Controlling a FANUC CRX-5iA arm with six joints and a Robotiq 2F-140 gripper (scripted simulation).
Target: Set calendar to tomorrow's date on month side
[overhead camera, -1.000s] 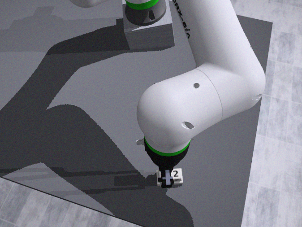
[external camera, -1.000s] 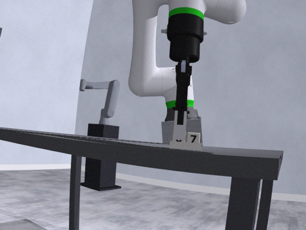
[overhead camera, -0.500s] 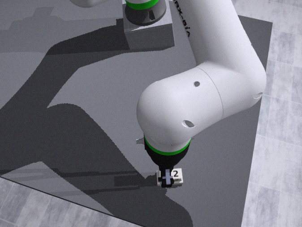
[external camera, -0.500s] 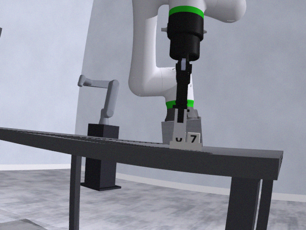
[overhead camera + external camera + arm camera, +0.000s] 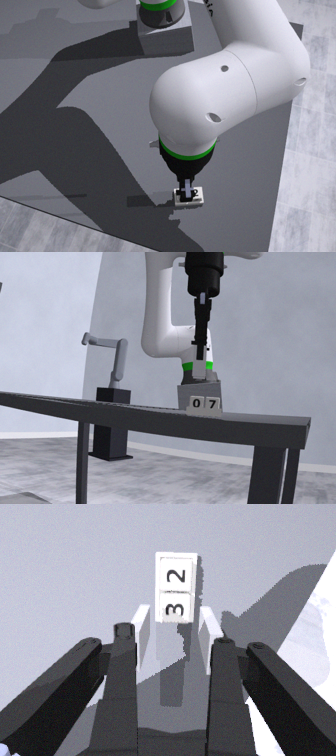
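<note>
White cubes sit in the tray (image 5: 189, 204) (image 5: 203, 411) (image 5: 158, 579): the 0 cube (image 5: 178, 199) (image 5: 196, 402) (image 5: 175, 610) and the 7 cube (image 5: 199, 195) (image 5: 212, 403) (image 5: 176, 575), with 3 and 2 on top. Your gripper (image 5: 186, 199) (image 5: 199, 377) (image 5: 174, 621) hangs above the tray, over the 0 cube's end, partly open and holding nothing. You can't see the month's name, so confirm that side before choosing a turn. If you grip next, centre the fingers on one cube, descend straight, clear its neighbour, and lift above the tray's rim before rotating.

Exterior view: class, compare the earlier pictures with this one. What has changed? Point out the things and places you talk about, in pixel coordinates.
The gripper (image 5: 186, 199) (image 5: 199, 377) (image 5: 174, 621) has risen from the cube showing 0 (image 5: 196, 402) (image 5: 175, 598), uncovering its digit; its open fingers hold nothing. Whether they gripped it earlier is unclear. The cube showing 7 (image 5: 197, 192) (image 5: 212, 403) (image 5: 176, 575) and tray (image 5: 190, 203) (image 5: 203, 411) (image 5: 158, 569) stayed put.
</note>
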